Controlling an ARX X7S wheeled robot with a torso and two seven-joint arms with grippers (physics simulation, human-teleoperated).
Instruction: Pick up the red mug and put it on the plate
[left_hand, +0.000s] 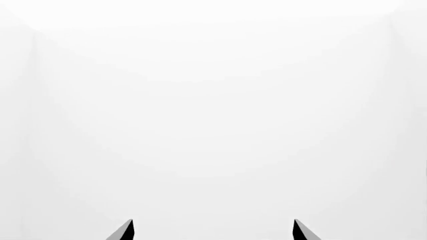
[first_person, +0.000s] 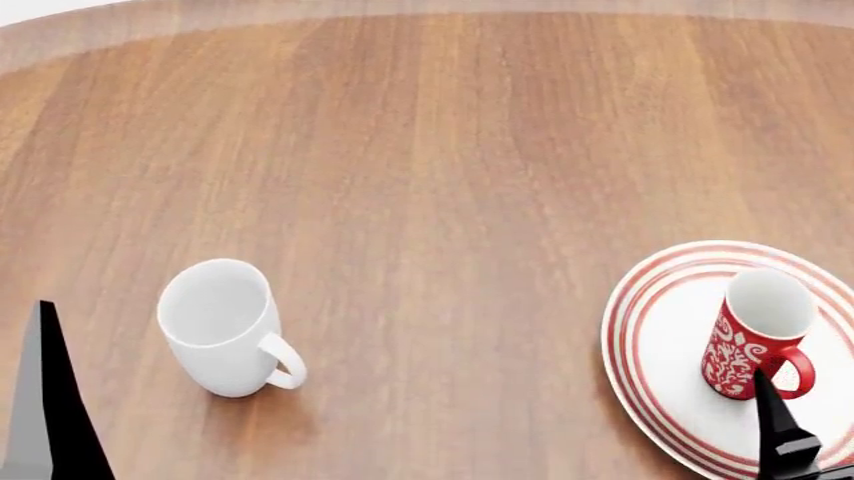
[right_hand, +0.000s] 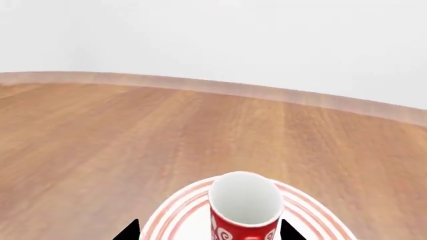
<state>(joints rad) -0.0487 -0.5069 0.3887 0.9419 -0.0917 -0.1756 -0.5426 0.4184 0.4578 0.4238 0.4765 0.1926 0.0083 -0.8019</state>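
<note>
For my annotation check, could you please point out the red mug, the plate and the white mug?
red mug (first_person: 742, 350), head view, patterned side.
plate (first_person: 654, 330), head view, ringed rim.
white mug (first_person: 220, 335), head view, outer wall.

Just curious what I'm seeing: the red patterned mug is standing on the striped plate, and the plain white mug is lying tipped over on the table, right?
Not quite. The head view shows the white mug standing upright on the table, not tipped over. The red mug does stand on the plate.
</note>
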